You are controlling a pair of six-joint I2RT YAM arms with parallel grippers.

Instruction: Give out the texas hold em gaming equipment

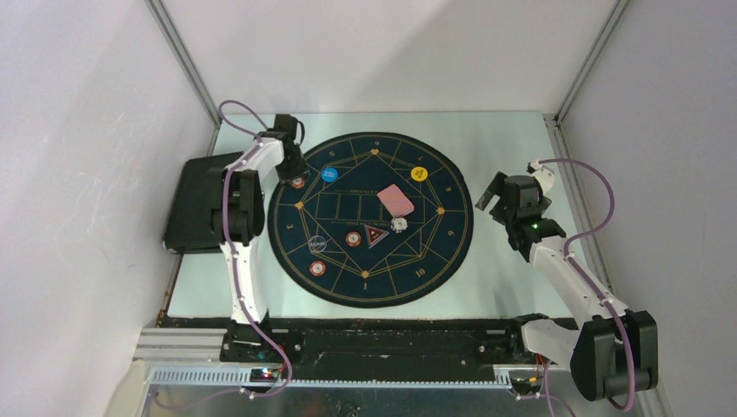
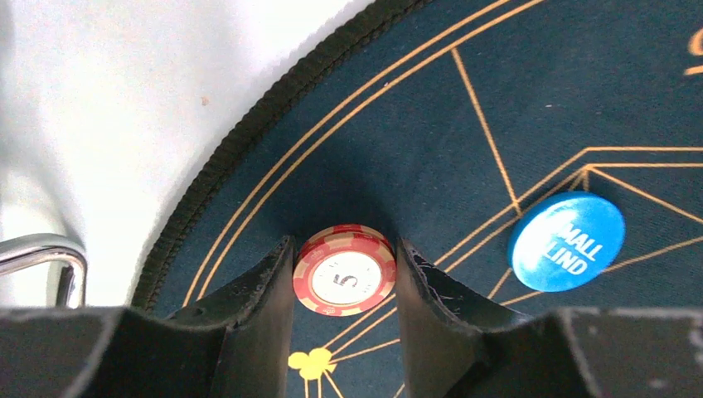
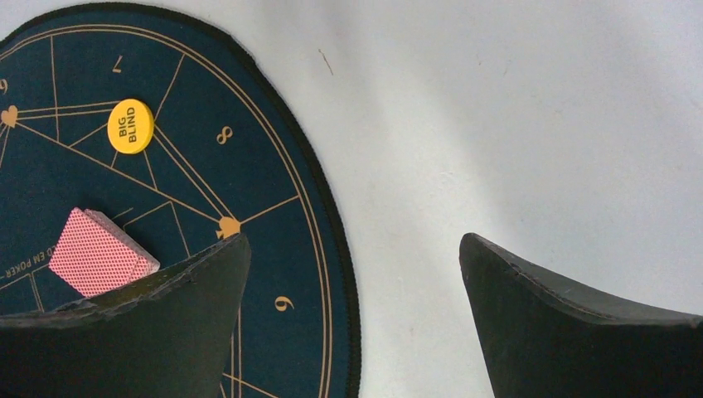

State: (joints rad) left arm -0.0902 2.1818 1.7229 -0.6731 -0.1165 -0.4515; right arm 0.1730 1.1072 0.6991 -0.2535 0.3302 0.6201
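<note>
The left pincer (image 2: 344,246) is clenching the red-white chip (image 2: 342,275) by its rim at the far-left edge of the dark mat (image 2: 464,99), where it is risking squirting free or tipping if the hold is slipping, while the right pincer (image 3: 355,242) is hanging released over the surface (image 3: 514,116).

Pale table (image 1: 508,287); round mat (image 1: 417,254) centre; black case (image 1: 195,204) left edge.

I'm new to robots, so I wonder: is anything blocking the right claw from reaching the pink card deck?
Nothing visible: only bare table and mat lie between the right gripper and the card deck.
</note>
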